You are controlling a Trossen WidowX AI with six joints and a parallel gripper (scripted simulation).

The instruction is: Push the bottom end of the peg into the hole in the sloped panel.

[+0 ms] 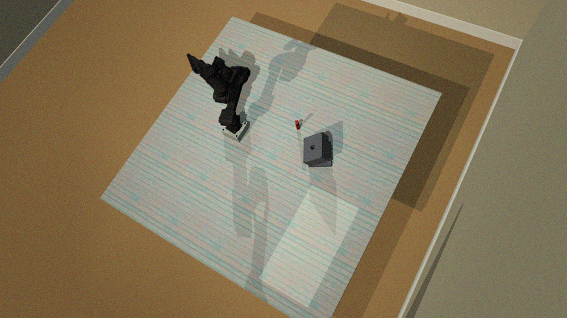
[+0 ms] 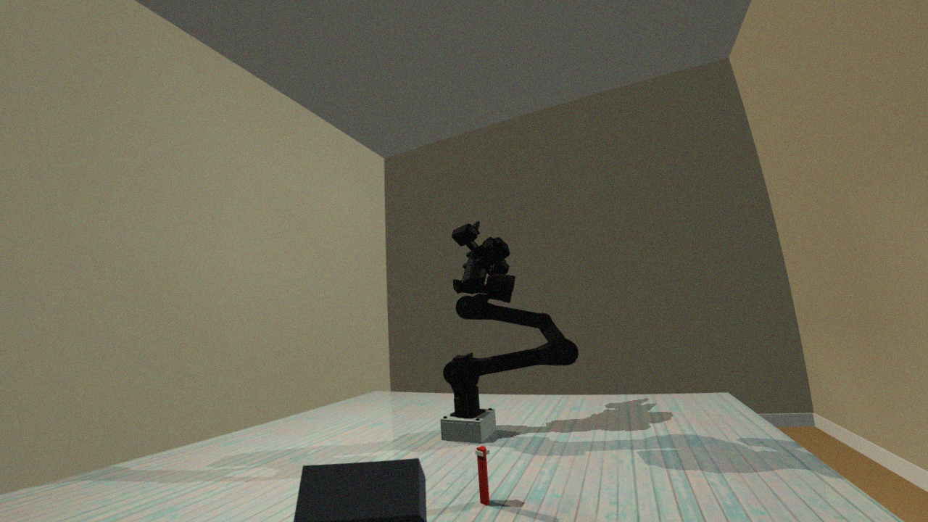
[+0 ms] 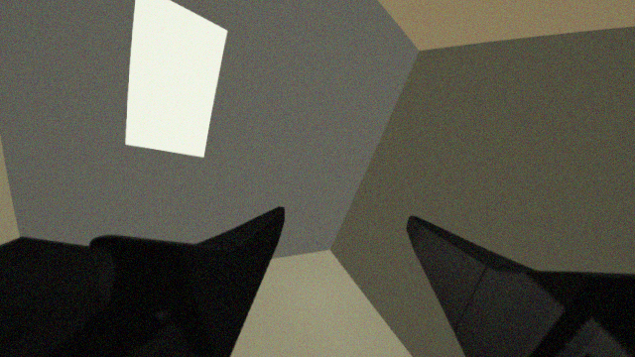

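A slim red peg (image 1: pixel 297 125) (image 2: pixel 483 478) stands upright on the table, with a pale band near its top. Its cross-section is too small to tell. The dark grey sloped panel block (image 1: pixel 321 153) (image 2: pixel 360 491) sits close to the peg, and one small dark hole (image 1: pixel 312 147) shows in its face in the top view; the hole's exact shape is unclear. My gripper (image 3: pixel 345 217) is open, with nothing between the fingertips. It is raised high above the table by the arm, far from the peg and pointing away from it. Neither peg nor panel shows in the wrist view.
The black arm stands on a pale grey base (image 1: pixel 237 134) (image 2: pixel 463 428) on the striped pale table (image 1: pixel 165 177) (image 2: pixel 214 467). The peg stands between the base and the panel block. Shadows of the arm fall across the table. The wrist view shows walls, ceiling and a bright ceiling panel (image 3: pixel 171 84).
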